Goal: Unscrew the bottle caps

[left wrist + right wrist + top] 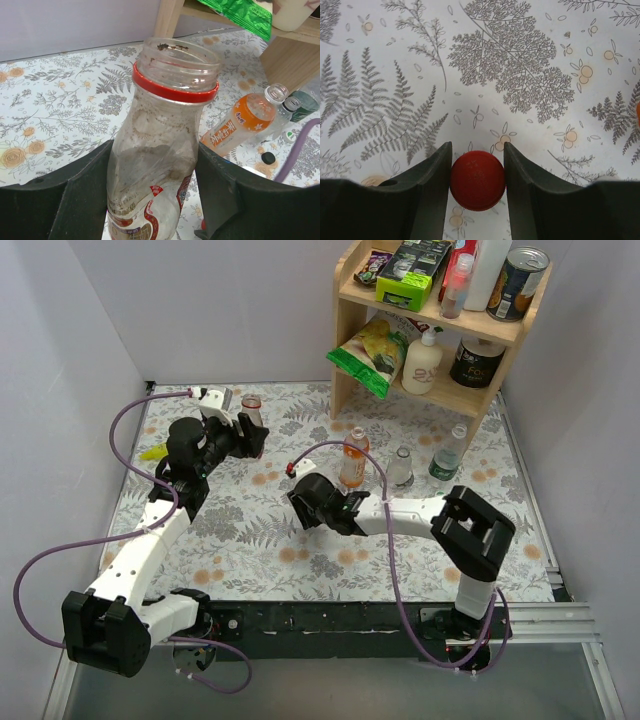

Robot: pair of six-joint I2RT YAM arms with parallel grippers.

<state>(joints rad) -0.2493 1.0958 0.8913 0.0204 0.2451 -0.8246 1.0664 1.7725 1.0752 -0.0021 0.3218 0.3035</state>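
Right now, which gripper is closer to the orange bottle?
Right. The right gripper, shut on the red cap, sits just left of the orange bottle in the top view; the left gripper, holding the reddish-labelled bottle, is farther left.

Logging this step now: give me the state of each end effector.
Left end effector: closed on the uncapped red-labelled bottle.
Right end effector: closed on the red cap.
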